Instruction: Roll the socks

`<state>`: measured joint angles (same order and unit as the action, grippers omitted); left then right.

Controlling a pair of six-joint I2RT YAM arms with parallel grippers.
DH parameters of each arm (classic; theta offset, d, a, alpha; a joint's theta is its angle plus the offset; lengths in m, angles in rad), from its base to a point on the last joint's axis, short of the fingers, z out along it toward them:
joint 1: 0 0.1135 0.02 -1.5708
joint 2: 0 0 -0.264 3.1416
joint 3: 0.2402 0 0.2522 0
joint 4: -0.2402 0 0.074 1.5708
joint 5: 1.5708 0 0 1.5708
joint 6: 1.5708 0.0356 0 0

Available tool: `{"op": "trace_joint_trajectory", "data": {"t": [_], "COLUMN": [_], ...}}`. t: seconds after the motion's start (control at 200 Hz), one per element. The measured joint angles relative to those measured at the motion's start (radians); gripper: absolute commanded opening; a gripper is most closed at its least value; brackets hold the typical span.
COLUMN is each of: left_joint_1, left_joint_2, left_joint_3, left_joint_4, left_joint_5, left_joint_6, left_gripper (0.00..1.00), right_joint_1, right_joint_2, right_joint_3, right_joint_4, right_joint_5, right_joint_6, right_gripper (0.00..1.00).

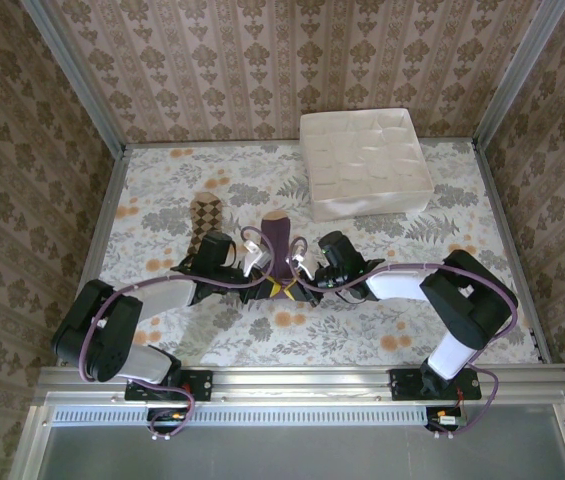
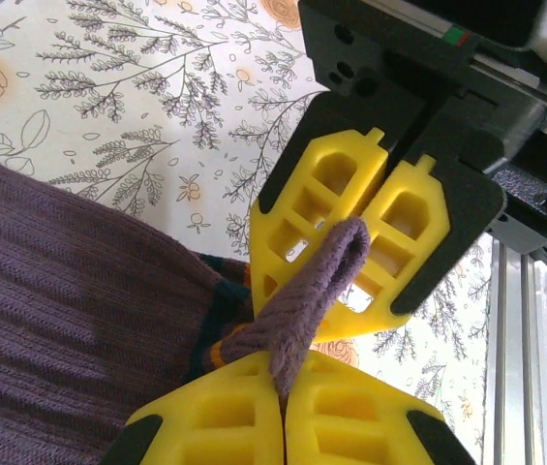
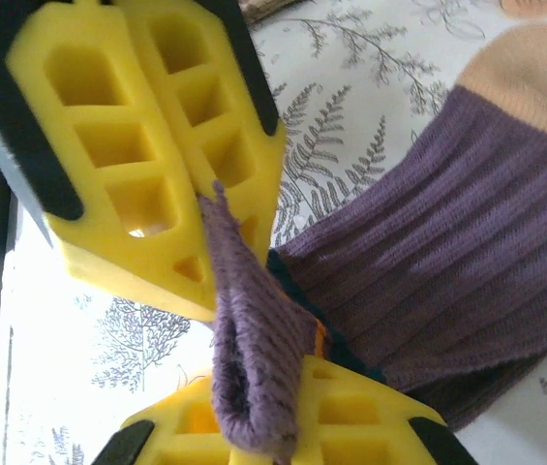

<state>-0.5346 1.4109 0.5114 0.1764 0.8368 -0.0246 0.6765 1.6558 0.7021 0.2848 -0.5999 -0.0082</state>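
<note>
**Left claw** (image 2: 281,378): clenched on the cuff of the purple sock (image 2: 60,320). A fold of ribbed knit is seen pinched btwn its pads.

**Right claw** (image 3: 265,412): likewise clamped on the same cuff, set tip-to-tip opposite the left claw. A short loop of fabric is bridged btwn the two. Pads of the two claws are nearly touching.

**Outward from claws:**
- The cuff band (image 2: 220,329) is found just behind the pinch.
- The sock body is laid flat on the table (image 1: 362,320) and runs away from both claws, w/ the tan toe (image 3: 534,68) at the end furthest from them.
- The argyle sock (image 1: 205,215) is lying beyond and to the left of the left claw, apart from the purple sock and not gripped.
- The white divider box (image 1: 365,165) stands well beyond the right claw, off to its right.

**Assessment:** the roll is judged to be at its start. The cuff is gripped, but no turn has been made yet.

**Recs for this step:**
- The right grip is to be held firm and level while the left claw is opened to let go of the cuff.
- The cuff is to be carried fwd over the leg toward the toe, w/ the claws kept close together. If they are spread, the knit is stretched and the roll goes slack.
- The pinch is taken at the cuff's centre only, so the outer edges may flop. A tight first turn is advised.

**Risk:** the sock may be dragged along the table rather than rolled.
</note>
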Motion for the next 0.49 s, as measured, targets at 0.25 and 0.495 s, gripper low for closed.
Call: {"op": "trace_joint_trajectory", "data": {"t": [0.25, 0.495], "left_joint_1": [0.019, 0.018], "left_joint_2": [-0.147, -0.284], "left_joint_3": [-0.127, -0.213], "left_joint_4": [0.111, 0.176], "left_joint_5": [-0.075, -0.16], "left_joint_6": [-0.043, -0.066], "left_gripper": [0.46, 0.48], "right_joint_1": [0.0, 0.0], "right_joint_2": [0.007, 0.069], "right_joint_3": [0.018, 0.093], "right_joint_4": [-0.068, -0.194], "right_joint_5": [0.003, 0.02], "right_joint_6": [0.173, 0.256], "right_gripper": [0.0, 0.0]}}
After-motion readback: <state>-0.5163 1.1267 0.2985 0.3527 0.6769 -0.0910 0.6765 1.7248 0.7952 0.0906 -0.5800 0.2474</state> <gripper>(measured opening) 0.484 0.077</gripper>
